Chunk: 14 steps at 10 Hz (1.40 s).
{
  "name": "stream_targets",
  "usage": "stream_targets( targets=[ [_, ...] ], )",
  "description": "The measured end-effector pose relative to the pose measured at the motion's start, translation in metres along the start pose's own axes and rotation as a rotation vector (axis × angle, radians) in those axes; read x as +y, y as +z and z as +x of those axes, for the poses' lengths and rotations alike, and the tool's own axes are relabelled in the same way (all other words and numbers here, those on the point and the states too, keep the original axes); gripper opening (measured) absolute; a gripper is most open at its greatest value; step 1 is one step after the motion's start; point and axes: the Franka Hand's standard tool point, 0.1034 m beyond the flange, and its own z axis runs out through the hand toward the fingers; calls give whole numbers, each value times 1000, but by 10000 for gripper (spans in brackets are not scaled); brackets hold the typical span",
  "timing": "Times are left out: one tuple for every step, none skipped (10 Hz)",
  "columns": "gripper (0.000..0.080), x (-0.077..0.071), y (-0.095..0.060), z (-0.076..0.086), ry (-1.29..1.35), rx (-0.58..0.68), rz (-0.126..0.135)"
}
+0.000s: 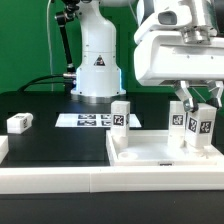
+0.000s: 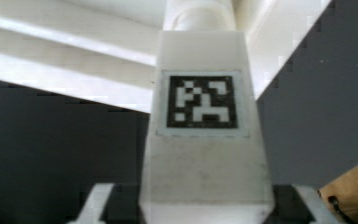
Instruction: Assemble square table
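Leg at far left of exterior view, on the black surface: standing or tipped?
Tipped: the leg lies on its long side, wider than tall, apart from the tabletop.

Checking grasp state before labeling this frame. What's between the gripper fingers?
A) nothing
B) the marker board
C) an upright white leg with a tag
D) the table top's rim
C: the wrist view shows a tagged white leg rising from between the fingers of the gripper, and the exterior view shows it upright over the table top.
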Motion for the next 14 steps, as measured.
stream_targets(
  targets=[
    [291,0,2,-2,0,-4,0],
    [291,-1,5,-6,-1,-10,1],
    [291,-2,8,-8,-2,-3,-1],
    [291,-2,9,-7,-4,16,-7],
    [291,-2,9,-6,-5,31,-11],
    [291,-3,10,-6,-7,42,-14],
    [291,-3,10,-5,-8,52,-17],
    [372,-3,10,-5,-7,51,-16],
    [372,-3,10,-5,-7,50,-16],
    [509,-3,10,-5,-7,50,-16],
    [619,-3,10,-5,-7,50,-16],
    [640,-3,10,-5,-7,50,-17],
    [640,-3,10,-5,-7,50,-17],
    [648,-3,10,-5,-7,50,-17]
  ],
)
